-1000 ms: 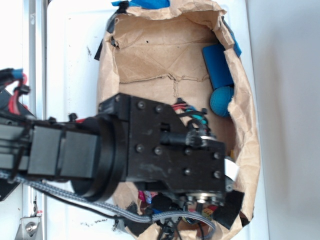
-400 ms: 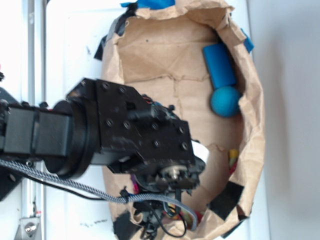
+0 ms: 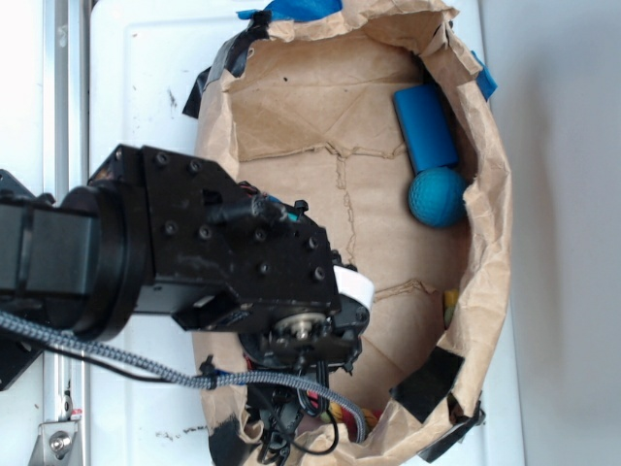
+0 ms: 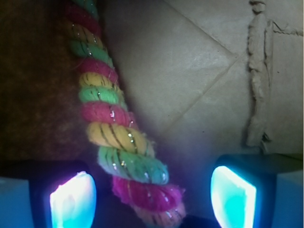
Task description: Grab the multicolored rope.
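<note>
Pincer wide open, multicolored rope btwn its fingers, nearer left one, brown paper underneath

The rope is showing fuzzy twisted cloth strands with glinting threads, lying on creased, matt brown paper that is looking torn at its edges. Against the paper's right wall, the ball is looking dimpled and matt beside a smooth, matt block.
</note>
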Controlling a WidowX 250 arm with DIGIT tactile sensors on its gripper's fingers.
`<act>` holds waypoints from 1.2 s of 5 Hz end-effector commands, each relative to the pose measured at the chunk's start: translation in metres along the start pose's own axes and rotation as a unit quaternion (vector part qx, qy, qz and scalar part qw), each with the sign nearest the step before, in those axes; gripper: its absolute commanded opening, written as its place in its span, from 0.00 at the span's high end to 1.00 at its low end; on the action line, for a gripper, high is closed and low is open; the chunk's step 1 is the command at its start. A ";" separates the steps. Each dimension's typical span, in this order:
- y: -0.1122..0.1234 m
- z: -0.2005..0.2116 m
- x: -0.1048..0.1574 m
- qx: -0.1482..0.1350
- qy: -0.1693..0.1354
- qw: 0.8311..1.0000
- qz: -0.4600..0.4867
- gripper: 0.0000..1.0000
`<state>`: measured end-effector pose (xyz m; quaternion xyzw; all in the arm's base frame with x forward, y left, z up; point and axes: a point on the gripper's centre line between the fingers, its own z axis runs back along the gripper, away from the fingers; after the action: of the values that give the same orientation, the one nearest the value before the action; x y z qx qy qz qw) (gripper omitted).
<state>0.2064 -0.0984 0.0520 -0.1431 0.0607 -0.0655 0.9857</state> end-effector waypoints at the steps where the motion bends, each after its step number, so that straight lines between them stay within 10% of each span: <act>1: -0.019 -0.013 -0.013 0.027 0.007 0.999 -0.045 0.00; 3: -0.018 -0.022 0.001 0.072 -0.018 0.997 -0.029 0.00; 4: -0.015 -0.021 -0.002 0.078 -0.023 0.996 -0.020 1.00; 6: -0.009 -0.015 -0.010 0.081 -0.030 0.996 -0.021 1.00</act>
<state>0.2053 -0.1019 0.0360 -0.0649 0.0207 -0.0514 0.9963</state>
